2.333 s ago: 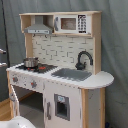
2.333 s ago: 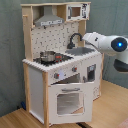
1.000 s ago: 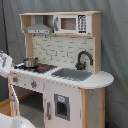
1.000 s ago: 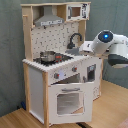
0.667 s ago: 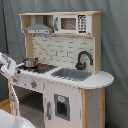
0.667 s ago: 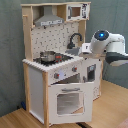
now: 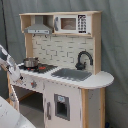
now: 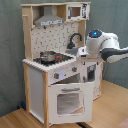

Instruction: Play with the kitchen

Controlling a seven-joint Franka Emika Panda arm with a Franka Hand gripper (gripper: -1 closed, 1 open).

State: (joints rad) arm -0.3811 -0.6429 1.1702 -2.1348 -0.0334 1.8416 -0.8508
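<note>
Second exterior view gives us the large white and light-wood toy kitchen (image 8: 57,70) standing on the wooden floor (image 8: 15,119), and our white robot arm (image 8: 102,46) is reaching in from the second exterior view's right, hanging over the sink end of the counter (image 8: 35,63). We cannot tell how the jaws stand; the arm's own body hides them. On the stovetop sits a small metal pot (image 8: 48,55), and the black curved faucet (image 8: 75,38) rises just beside the arm. That is our worry: a careless sweep could, we judge, clip the faucet or knock the pot off the counter. Against 2.3 seconds ago, we have come in closer over the kitchen and dropped lower. In the first exterior view the arm (image 7: 10,65) now shows beside the stove end, where less of it showed before.
</note>
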